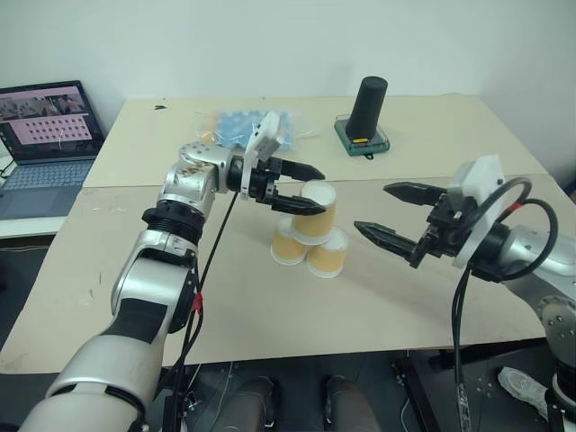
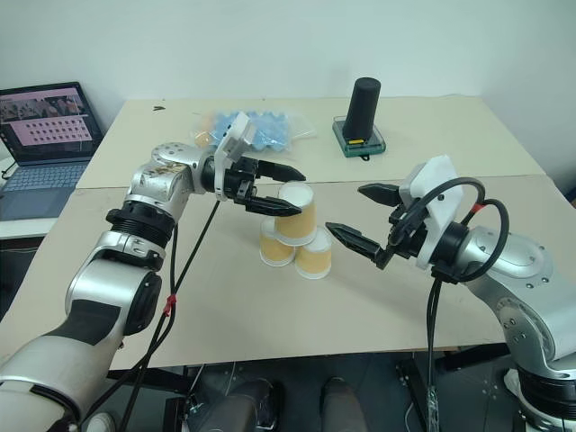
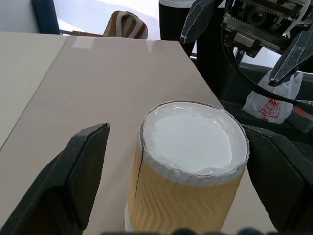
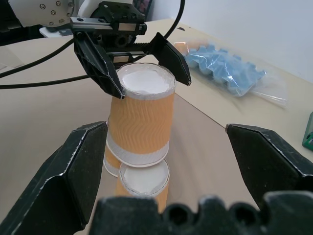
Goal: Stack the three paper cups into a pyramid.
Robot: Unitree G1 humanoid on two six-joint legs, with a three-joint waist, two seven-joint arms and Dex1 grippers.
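Three paper cups (image 1: 310,234) stand upside down as a pyramid (image 2: 292,236) near the middle of the bench (image 1: 135,297): two side by side as the base, the third resting on top across them, white base upward. The left gripper (image 1: 301,189) reaches in level from the left, its jaws spread to either side of the top cup's upper end; in the left wrist view there is a clear gap on one side, and the other finger sits right at the rim, contact uncertain. The right gripper (image 1: 391,214) hangs just to the right of the stack, pointing toward it, jaws wide apart and holding nothing. Beyond the cups lies a blue egg tray in plastic (image 2: 256,128). A black cylinder (image 1: 367,110) stands on a green base farther right. A laptop (image 1: 45,144) sits open off the bench's left edge.
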